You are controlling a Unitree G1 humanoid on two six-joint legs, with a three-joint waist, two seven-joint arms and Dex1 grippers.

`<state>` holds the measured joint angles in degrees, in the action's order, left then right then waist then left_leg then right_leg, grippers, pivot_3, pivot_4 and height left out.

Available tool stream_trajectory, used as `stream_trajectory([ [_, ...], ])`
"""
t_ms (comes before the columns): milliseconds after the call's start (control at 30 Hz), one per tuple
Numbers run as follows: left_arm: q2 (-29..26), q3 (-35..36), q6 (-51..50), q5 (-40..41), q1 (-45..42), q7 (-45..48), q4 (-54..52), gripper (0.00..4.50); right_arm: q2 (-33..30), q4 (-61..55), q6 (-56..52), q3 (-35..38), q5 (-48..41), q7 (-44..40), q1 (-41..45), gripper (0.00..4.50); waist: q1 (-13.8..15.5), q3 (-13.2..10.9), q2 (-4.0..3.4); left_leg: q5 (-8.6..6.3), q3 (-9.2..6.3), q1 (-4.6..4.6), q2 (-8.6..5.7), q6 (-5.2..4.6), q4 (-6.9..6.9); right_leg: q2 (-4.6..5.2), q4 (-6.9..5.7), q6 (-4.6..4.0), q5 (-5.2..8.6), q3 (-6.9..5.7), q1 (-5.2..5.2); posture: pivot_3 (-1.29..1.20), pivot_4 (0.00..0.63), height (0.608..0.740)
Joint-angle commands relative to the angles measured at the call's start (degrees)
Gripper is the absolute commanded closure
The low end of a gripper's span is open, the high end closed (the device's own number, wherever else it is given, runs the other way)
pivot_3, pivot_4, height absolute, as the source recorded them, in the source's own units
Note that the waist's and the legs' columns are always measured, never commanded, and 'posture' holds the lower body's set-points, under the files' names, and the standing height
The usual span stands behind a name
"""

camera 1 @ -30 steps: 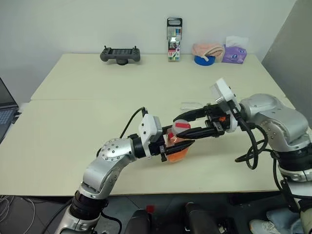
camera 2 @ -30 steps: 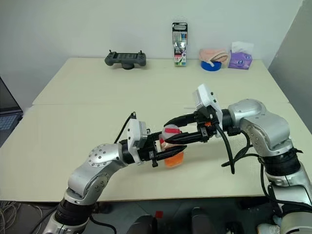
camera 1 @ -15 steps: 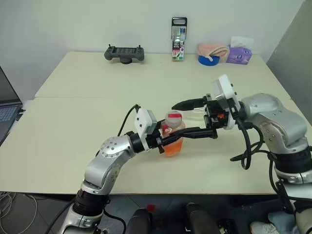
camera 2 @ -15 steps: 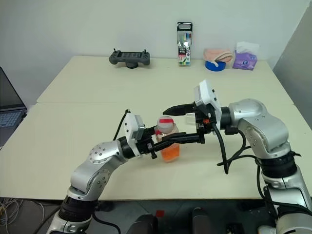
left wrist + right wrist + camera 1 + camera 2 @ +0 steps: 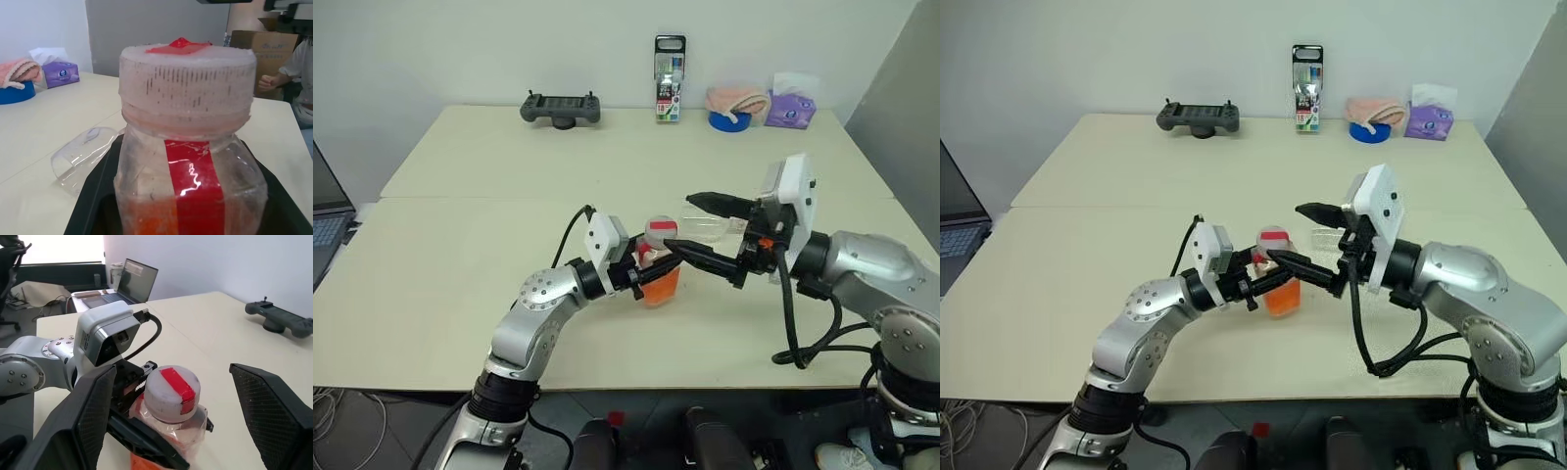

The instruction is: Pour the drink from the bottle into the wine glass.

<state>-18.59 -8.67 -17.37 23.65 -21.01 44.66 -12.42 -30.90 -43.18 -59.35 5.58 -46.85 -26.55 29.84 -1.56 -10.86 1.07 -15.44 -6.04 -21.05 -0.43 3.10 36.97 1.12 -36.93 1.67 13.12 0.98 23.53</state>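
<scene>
Bottle [image 5: 658, 274] upright in left hand [image 5: 641, 276], right hand [image 5: 690, 223] spread around cap [image 5: 171, 387]

An office or lab room is indicated: plain white walls, a pale bench [image 5: 460, 245] carrying a handheld controller [image 5: 560, 107], marker pack [image 5: 669, 66] and tissue box [image 5: 789, 108]; a laptop [image 5: 131, 282] and cardboard boxes [image 5: 264, 46] are seen nearby.

Bottle [image 5: 658, 274] near desk [image 5: 460, 255] centre, wine glass [image 5: 710, 225] lying just behind-right. Along back edge: controller [image 5: 560, 108], marker pack [image 5: 669, 66], tissues [image 5: 788, 108] toward right corner.
</scene>
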Motion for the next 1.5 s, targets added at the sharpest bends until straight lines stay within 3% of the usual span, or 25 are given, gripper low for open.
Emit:
stream_trajectory([
  [33,0.4,0.4,2.1,0.0,-1.8,0.8,-0.9,2.61,0.6,-3.5,-2.2,1.9,-3.3,5.2,-0.5,0.00,0.0,0.0,0.00,0.00,0.02,0.00,-0.01,0.00,0.00,0.00,0.01,0.00,0.00,0.01,0.00,0.00,0.150,0.740],
  [633,0.7,0.5,3.4,-1.8,-3.2,1.0,1.6,2.63,11.2,-10.6,-5.4,-5.7,-1.2,28.9,-2.3,0.00,-0.1,0.0,0.00,0.00,-0.01,-0.01,0.02,0.00,-0.03,-0.02,0.02,0.00,0.00,0.00,0.02,0.00,0.150,0.740],
  [933,1.1,0.6,3.2,-2.1,-2.9,0.7,1.0,2.66,14.5,-8.5,-7.4,-9.5,3.2,34.3,-0.9,0.00,-0.1,0.0,-0.01,0.00,-0.02,-0.01,0.03,-0.01,-0.05,-0.03,0.02,-0.02,0.02,-0.02,0.03,0.00,0.150,0.740],
  [1300,1.1,0.2,3.0,-2.4,-2.7,0.8,0.7,2.66,19.3,-7.8,-13.2,-9.1,3.8,36.3,0.1,0.00,-0.2,0.0,-0.01,0.00,-0.03,-0.01,0.03,-0.01,-0.05,-0.03,0.01,-0.02,0.02,-0.02,0.04,0.00,0.150,0.740],
  [1400,1.0,0.3,3.0,-2.5,-2.6,0.7,0.5,2.66,20.0,-7.7,-13.3,-9.2,4.7,36.4,0.6,0.58,-0.2,0.0,-0.01,0.00,-0.02,-0.02,0.03,-0.01,-0.05,-0.03,0.02,-0.02,0.02,-0.01,0.05,0.00,0.150,0.740],
  [1500,0.9,0.3,2.9,-2.5,-2.3,0.6,0.2,2.66,20.7,-7.7,-13.2,-9.3,5.6,36.4,0.7,1.63,-0.3,0.0,-0.01,0.00,-0.02,-0.02,0.03,-0.01,-0.05,-0.03,0.02,-0.02,0.02,-0.01,0.05,0.00,0.150,0.740],
])
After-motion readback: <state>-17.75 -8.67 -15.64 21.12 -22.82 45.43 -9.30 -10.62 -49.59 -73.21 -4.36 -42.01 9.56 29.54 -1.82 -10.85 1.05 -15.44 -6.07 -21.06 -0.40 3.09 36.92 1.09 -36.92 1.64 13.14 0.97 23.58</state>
